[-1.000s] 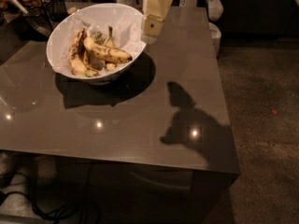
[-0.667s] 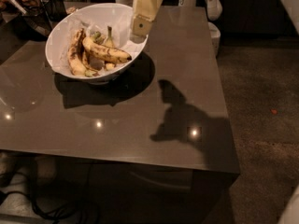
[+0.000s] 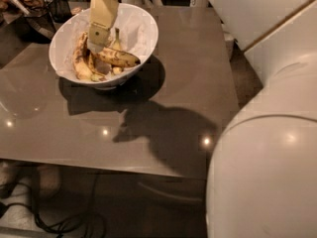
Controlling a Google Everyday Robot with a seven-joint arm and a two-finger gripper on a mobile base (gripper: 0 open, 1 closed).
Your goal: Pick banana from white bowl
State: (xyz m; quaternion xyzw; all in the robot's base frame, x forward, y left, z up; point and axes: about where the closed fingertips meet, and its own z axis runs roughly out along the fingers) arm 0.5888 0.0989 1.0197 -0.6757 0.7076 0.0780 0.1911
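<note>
The gripper [image 3: 97, 37] hangs above the white bowl [image 3: 148, 29], its tip well over the fruit toward the bowl's back-left. It is released. Nothing looks lifted.

The banana [image 3: 118, 57] lies across the middle of the bowl, spotted yellow, just right of and below the gripper tip. Its left end is near or under the tip. A streaked banana [image 3: 79, 59] lies along the left wall, and a short stubby one [image 3: 115, 37] stands behind. All three crowd together and probably touch.

What we think could go wrong:
- Wrong pick. The tip sits between the streaked banana and the target, so a straight drop could land on the neighbour.
- Double grab. The fruit is packed tight, so closing could pinch two, or wedge one against another.
- End grip. Catching only the left end would let the long banana swing and slip out.
- Squash. It looks overripe and likely soft, so a hard squeeze may split it.
- Bowl shove. Pushing down or sideways could slide the bowl on the smooth table [image 3: 178, 78].
</note>
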